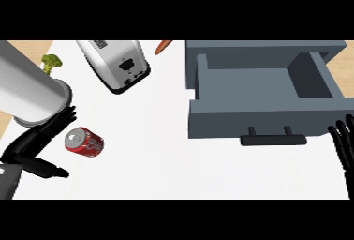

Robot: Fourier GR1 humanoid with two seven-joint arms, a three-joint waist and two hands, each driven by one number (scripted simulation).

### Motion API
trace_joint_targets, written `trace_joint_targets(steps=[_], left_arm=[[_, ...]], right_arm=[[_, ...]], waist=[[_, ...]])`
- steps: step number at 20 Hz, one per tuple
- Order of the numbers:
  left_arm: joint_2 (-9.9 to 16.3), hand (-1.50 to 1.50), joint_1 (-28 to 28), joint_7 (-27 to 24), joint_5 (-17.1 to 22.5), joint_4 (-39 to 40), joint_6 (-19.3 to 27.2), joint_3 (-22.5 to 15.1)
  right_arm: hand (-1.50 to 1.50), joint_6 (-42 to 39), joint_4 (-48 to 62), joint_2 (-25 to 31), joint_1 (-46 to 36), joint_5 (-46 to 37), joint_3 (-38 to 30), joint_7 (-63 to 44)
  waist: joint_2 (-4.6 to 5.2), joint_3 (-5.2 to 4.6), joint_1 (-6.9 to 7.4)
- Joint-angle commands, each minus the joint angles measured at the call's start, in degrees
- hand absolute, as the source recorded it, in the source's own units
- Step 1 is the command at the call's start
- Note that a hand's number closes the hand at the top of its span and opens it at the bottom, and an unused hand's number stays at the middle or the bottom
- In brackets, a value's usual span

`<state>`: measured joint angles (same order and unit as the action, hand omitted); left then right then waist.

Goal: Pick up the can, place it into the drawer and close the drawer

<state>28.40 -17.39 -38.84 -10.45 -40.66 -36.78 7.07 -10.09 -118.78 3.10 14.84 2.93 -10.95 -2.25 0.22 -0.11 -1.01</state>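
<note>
The can (84, 142) stands upright on the white counter (166, 154) at the near left, its silver top facing up and its red printed body below. Our left hand (34, 143) is just beside it on the left, fingers spread wide and fairly straight toward the can, thumb (48, 168) stretched out nearer to us; nothing is held, and we cannot tell whether a fingertip touches the metal.

What worries us is that an upright can may tip. If our fingers meet it before the thumb comes round, we judge it could tip over to the right, away from the hand. The grey forearm (27, 96) hides the space behind the hand, so we would be closing partly blind.

The grey drawer (262, 112) stands open at the far right, well apart from the can, its black handle (272, 139) facing us. Carrying across, we might clip its front panel if we come in low.

Our right hand (343, 152) rests at the right edge, fingers straight and up, near the drawer's corner. A toaster (114, 63), a broccoli floret (50, 62) and a carrot (163, 46) lie far off
</note>
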Motion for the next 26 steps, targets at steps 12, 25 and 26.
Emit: trace_joint_targets(steps=[12,25,26], left_arm=[[1.27,-1.50,-5.52,-12.96,-2.10,14.02,-4.99,-4.10],[-4.00,-1.50,-10.37,-14.01,-2.67,20.40,-0.59,-5.94],[-3.53,-1.50,-11.12,-14.25,-3.08,21.91,0.08,-5.92]], right_arm=[[-1.50,0.22,-2.30,-1.20,0.68,-1.10,1.27,-0.59],[-1.50,0.30,-0.14,-0.36,-1.73,0.99,-1.88,-0.64],[-1.50,-0.99,-4.11,-0.46,1.87,0.99,-0.55,-2.33]], waist=[[-0.07,0.01,0.02],[-0.01,0.04,0.19],[0.02,0.00,-0.29]])
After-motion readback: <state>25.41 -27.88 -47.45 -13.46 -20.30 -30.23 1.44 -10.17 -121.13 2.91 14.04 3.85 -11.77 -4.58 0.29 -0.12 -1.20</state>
